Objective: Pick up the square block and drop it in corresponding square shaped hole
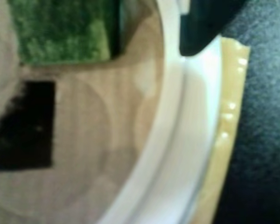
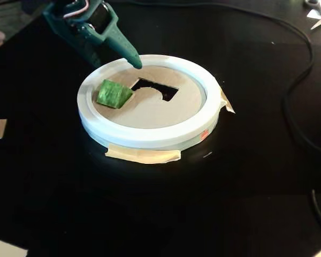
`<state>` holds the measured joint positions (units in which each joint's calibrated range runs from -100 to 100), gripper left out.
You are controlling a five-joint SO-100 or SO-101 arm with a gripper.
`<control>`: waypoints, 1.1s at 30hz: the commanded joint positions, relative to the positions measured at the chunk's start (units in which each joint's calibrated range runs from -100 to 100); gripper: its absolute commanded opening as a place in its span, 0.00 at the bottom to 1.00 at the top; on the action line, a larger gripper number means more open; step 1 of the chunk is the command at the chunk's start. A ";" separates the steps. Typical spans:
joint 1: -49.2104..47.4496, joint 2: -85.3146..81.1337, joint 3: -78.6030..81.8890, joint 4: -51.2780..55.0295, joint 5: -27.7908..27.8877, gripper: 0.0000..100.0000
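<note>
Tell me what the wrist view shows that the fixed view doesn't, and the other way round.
Only the wrist view shows the green cube's mottled surface close up. Only the fixed view shows the teal hand with a fingertip at the ring's far edge, the whole white ring, the black cable and the whole cube. Both show the cube, the tan cardboard disc, a dark cutout, tape and black table.

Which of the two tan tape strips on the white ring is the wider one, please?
The front tape strip, at the near edge of the white ring in the fixed view; the right tape tab is a small pointed piece.
</note>
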<state>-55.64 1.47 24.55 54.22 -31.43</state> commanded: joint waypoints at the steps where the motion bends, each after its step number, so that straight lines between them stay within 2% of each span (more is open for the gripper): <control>1: 0.71 -7.70 -1.42 1.43 0.24 0.84; 8: 8.95 -14.95 -1.51 7.35 3.22 0.85; 18: 18.94 -10.74 -0.32 6.44 5.62 0.84; 24: 17.19 -3.40 -0.41 6.04 4.98 0.84; 33: 15.07 -2.23 -0.50 5.94 4.84 0.84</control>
<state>-39.36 -0.49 24.94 60.62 -26.15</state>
